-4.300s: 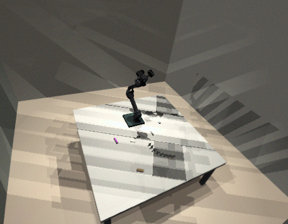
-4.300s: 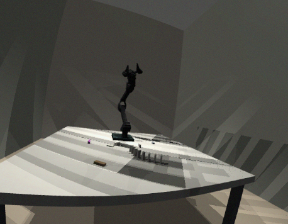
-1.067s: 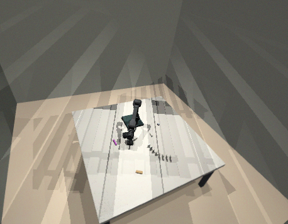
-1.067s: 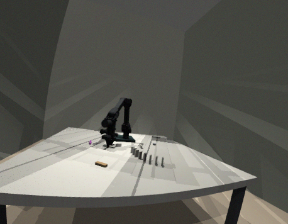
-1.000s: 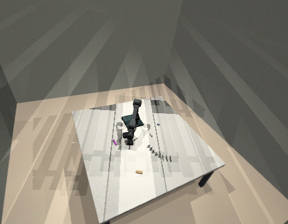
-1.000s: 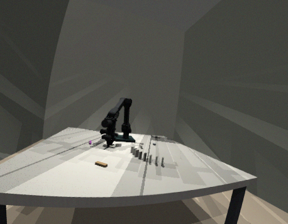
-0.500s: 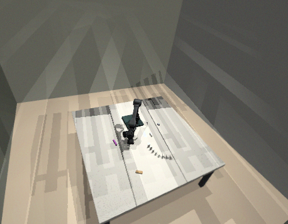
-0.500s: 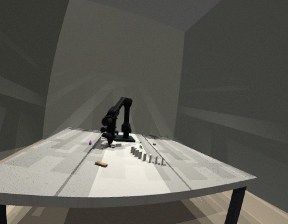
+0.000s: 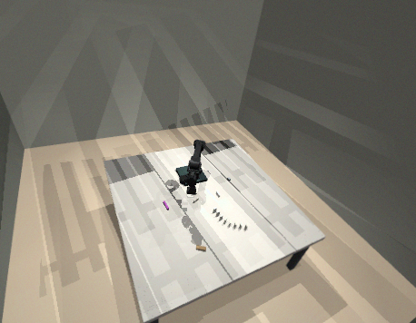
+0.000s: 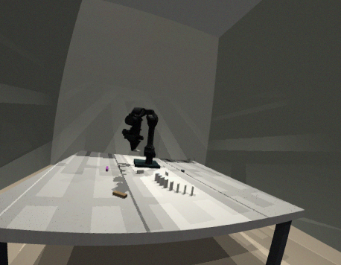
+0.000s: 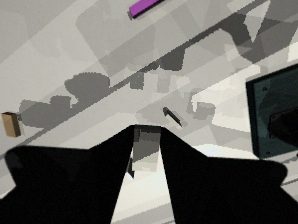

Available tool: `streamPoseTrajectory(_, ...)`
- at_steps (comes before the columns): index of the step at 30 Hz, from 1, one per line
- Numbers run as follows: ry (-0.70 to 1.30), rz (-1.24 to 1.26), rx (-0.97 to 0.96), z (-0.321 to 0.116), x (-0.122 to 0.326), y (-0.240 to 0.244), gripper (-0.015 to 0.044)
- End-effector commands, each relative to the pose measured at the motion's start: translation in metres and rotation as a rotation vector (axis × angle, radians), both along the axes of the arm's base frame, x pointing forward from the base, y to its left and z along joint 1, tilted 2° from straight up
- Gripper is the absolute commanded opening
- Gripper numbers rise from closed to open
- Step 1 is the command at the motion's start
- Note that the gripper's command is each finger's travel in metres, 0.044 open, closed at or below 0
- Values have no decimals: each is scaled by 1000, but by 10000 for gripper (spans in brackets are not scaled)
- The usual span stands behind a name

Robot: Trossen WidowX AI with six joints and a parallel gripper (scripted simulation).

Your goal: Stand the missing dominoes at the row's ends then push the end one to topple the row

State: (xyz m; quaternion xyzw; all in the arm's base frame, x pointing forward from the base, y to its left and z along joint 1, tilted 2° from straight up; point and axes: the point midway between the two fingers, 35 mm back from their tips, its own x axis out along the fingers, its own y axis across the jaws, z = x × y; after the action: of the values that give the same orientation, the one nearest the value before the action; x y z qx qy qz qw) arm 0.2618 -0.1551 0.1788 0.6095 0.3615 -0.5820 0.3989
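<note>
My gripper (image 9: 191, 193) (image 10: 134, 149) (image 11: 147, 130) is shut on a grey domino (image 11: 146, 144), held well above the table in front of the robot's base. One loose grey domino (image 9: 195, 200) (image 10: 140, 171) (image 11: 173, 116) is on the table near the base, apparently lying down. Another small grey piece (image 9: 217, 194) (image 10: 167, 173), apparently a domino, is between the base and the row. The curved row of several standing dominoes (image 9: 224, 222) (image 10: 171, 185) is upright, away from the gripper. The fingers hide part of what is below them in the wrist view.
A purple block (image 9: 165, 205) (image 10: 107, 168) (image 11: 145, 7) and a tan block (image 9: 201, 249) (image 10: 120, 194) (image 11: 11, 124) lie on the table. A small dark object (image 9: 228, 179) (image 10: 182, 170) is beyond the loose pieces. The dark base plate (image 9: 183, 171) (image 11: 260, 135) is beside the arm. Patchy shadows cross the table.
</note>
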Motion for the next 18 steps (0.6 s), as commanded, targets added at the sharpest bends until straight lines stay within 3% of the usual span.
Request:
streamPoseTrajectory(1,7,9,9,7,0,2,107)
streamPoseTrajectory(15,0,1029,-86,17,100,-34,107)
streamPoseTrajectory(18,2,1135,-95,16,109,-36,107)
